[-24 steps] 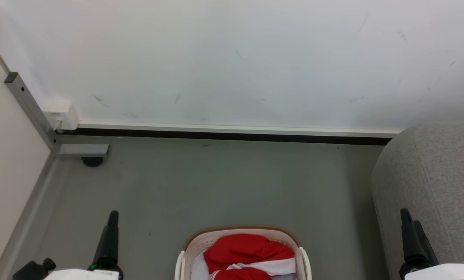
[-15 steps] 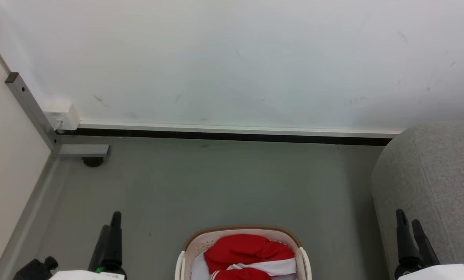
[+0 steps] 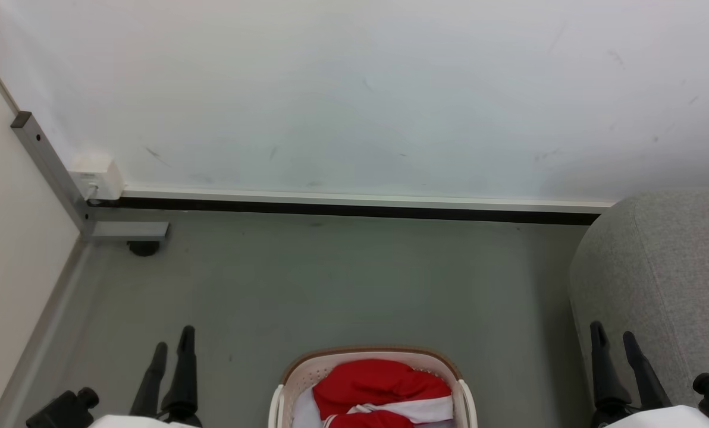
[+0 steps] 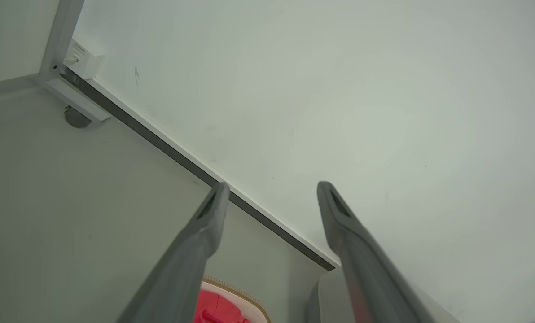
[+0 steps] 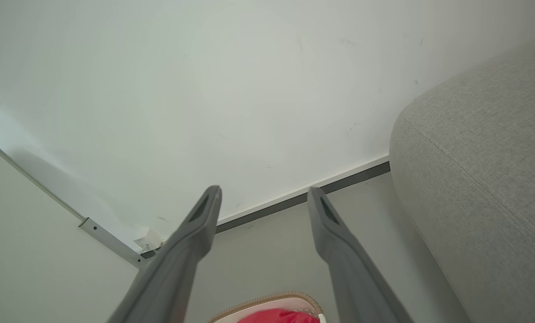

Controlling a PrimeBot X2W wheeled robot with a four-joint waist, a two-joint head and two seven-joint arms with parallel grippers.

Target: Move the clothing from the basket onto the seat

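Left gripper [image 3: 175, 337]: at 7 o'clock in head view, fingers parted, released, nothing between them; over grey floor [image 3: 331, 285], well apart from basket [image 3: 366, 352]. Right gripper [image 3: 612, 329]: at 5 o'clock, likewise released and empty, fingers spread, just in front of seat's side face. Basket position: 6 o'clock, on floor, between the two grippers, cut off by bottom edge of view. Clothing [image 3: 378, 383]: red with white band, heaped inside basket, touched by neither gripper; pale pad [image 3: 301, 411] beside it at basket's 8 o'clock. Seat [image 3: 664, 267]: at 4 o'clock, rounded corner toward wall [image 3: 354, 89]. White box [image 3: 96, 176] and metal post [image 3: 45, 160] at 10 o'clock, at foot of wall. Dark skirting strip [image 3: 354, 209] along wall foot, from 9 toward 3 o'clock.
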